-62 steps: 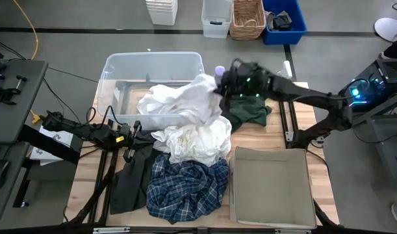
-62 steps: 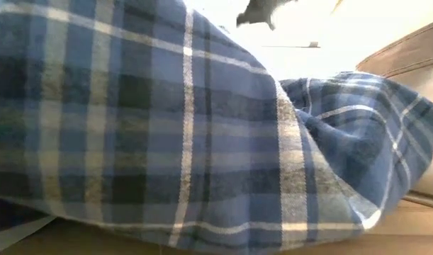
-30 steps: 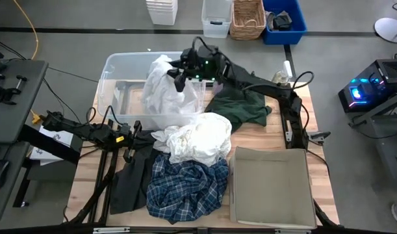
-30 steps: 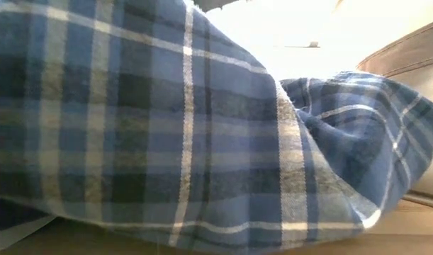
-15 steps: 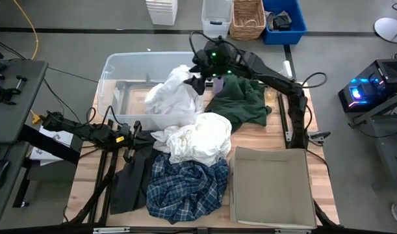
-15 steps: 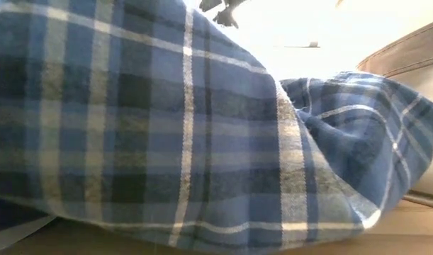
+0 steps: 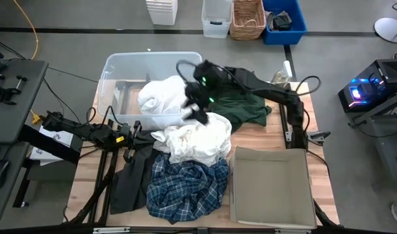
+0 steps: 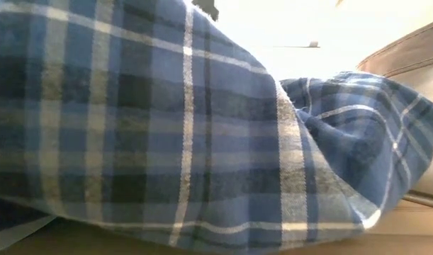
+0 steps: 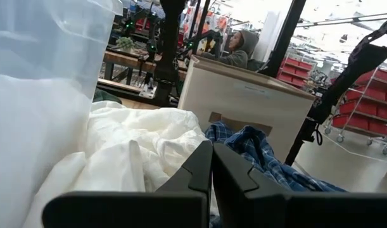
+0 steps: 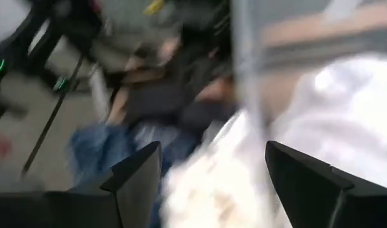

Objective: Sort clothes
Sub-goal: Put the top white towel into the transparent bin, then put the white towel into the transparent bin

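A white garment (image 7: 160, 97) lies bunched in the clear plastic tub (image 7: 120, 68). My right gripper (image 7: 197, 107) hovers open over the tub's near right corner, its fingers wide apart (image 10: 213, 152) with nothing between them. A cream garment (image 7: 195, 140) lies heaped at the table's middle, and the blue-and-white plaid shirt (image 7: 185, 185) lies nearer the front. A dark green piece (image 7: 243, 107) lies behind the beige bin. A black-grey piece (image 7: 130, 175) lies at the left front, beside my shut left gripper (image 7: 134, 133).
The beige fabric bin (image 7: 271, 185) stands at the right front of the table. In the low view the plaid shirt (image 8: 166, 127) fills nearly the whole picture. Baskets and bins stand on the floor beyond the far edge. A person sits in the room off the table's right side.
My right gripper held the white garment up over the tub, let it go, and the garment fell in a heap into the tub. The gripper then swung toward the table's near edge, to the tub's near right corner.
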{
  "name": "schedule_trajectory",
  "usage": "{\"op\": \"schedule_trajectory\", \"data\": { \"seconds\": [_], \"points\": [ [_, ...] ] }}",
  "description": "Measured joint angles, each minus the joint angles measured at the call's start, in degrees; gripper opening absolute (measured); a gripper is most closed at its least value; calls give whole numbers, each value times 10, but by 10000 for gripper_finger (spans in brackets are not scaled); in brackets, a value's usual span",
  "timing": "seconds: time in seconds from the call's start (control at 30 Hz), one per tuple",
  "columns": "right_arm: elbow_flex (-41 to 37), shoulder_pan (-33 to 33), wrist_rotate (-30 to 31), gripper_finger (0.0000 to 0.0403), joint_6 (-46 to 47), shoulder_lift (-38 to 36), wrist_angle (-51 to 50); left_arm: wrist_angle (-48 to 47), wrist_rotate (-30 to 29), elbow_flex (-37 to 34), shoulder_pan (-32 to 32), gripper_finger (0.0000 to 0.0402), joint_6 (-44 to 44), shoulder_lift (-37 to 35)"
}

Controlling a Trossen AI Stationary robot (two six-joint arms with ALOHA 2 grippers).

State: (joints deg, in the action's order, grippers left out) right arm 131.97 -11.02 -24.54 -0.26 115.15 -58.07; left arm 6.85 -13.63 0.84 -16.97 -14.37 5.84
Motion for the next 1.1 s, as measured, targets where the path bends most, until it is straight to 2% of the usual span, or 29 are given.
{"op": "schedule_trajectory", "data": {
  "seconds": [0.17, 0.27, 0.43, 0.53, 0.67, 0.73, 0.87, 0.97, 1.03, 1.1],
  "points": [
    [-1, 86, 128, 277, -35, -21, -192, -1, 0, 0, 0, 1, 0, 0],
    [-14, 136, 169, 277, -27, -21, -245, -1, 0, 0, 0, 1, 0, 0],
    [-139, 170, 192, 277, -36, -18, -131, -1, 0, 0, 0, 1, 0, 0],
    [-218, 166, 251, 277, -32, -18, -34, -1, 0, 0, 0, 1, 0, 0],
    [-295, 158, 342, 277, 4, -18, 33, -2, 0, 0, 0, 1, 0, 0],
    [-323, 157, 338, 277, 23, -18, 48, -2, 0, 0, 0, 1, 0, 0],
    [-379, 162, 274, 277, 54, -19, 89, -2, 0, 0, 0, 1, 0, 0],
    [-423, 165, 277, 271, 85, -19, 127, -2, 0, 0, 0, 1, 0, 0],
    [-448, 164, 280, 245, 115, -19, 140, -2, 0, 0, 0, 1, 0, 0],
    [-460, 164, 282, 181, 137, -19, 140, -2, 0, 0, 0, 1, 0, 0]
  ]
}}
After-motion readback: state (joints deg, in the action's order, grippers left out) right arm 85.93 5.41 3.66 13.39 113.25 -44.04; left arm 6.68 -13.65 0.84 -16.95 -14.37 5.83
